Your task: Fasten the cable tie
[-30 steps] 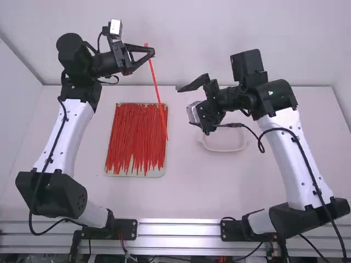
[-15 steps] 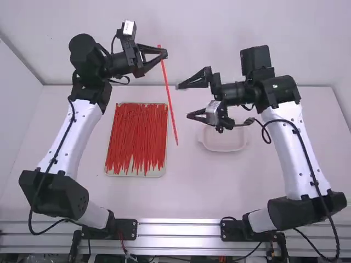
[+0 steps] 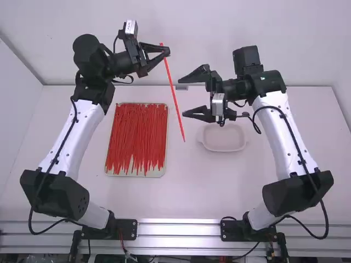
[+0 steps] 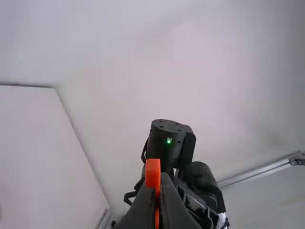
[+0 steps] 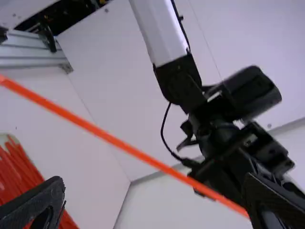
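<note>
Lying nearest to the arm bases on the white table (image 3: 192, 181), a flat tray (image 3: 135, 174) carries a thick layer of red cable ties (image 3: 137, 137), all pointing more or less away from the camera. To the right of the tray, apart from it, a white bowl (image 3: 224, 143) stands on the table.

Farther back and above the table, the right gripper (image 3: 182, 98) is turned toward the left side. Its 2 fingers are spread wide, 1 higher and 1 lower, and they hold nothing. Across the gap of these fingers hangs 1 cable tie (image 3: 175, 98). It is raised clear of the tray and slightly tilted, and its free end points down toward the space between tray and bowl. Whether the strip touches the right fingers, I cannot tell.

Farthest back and highest, the left gripper (image 3: 163, 52) is clamped on the upper end of this cable tie. In the left wrist view its 2 fingers press together on the strip just under the square head.
</note>
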`<state>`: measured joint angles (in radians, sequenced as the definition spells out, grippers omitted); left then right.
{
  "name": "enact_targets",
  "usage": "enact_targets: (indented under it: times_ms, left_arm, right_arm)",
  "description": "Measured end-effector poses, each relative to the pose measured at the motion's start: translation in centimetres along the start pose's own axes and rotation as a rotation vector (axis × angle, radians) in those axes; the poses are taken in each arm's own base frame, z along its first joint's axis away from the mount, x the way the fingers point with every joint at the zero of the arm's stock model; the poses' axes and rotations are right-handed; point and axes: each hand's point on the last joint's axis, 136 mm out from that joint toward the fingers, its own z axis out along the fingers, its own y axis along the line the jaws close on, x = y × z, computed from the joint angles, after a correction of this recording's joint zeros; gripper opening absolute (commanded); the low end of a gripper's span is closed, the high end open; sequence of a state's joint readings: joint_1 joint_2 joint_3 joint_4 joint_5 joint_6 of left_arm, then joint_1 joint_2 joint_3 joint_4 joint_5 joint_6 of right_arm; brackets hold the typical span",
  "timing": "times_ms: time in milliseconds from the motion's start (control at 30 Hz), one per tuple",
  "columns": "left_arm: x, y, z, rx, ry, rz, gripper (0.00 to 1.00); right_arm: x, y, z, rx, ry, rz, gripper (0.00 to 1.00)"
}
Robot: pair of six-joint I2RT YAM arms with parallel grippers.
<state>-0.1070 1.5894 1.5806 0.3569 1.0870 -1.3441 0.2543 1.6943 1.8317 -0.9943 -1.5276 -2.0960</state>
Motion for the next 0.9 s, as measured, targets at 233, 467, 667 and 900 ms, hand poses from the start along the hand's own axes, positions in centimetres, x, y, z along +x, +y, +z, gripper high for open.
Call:
enact_targets:
  times_ms: [233, 467, 667, 900]
  left_arm:
    - [0.4, 2.0, -0.1, -0.062, 0.007, -0.116, 0.03]
    - [0.2, 3.1, -0.9, -0.094, 0.001, -0.213, 0.02]
    - [-0.3, 3.3, -1.7, -0.101, -0.011, -0.232, 0.03]
    - [-1.2, 3.3, -2.2, -0.102, -0.044, -0.211, 0.03]
  right_arm:
    - [-1.1, -0.1, 2.1, -0.018, -0.069, -0.067, 0.99]
    - [-0.8, -0.9, 2.1, -0.012, -0.072, -0.175, 0.99]
    - [-0.8, -1.0, 2.4, -0.013, -0.077, -0.199, 0.99]
    - [-1.0, -1.1, 2.7, -0.015, -0.088, -0.228, 0.99]
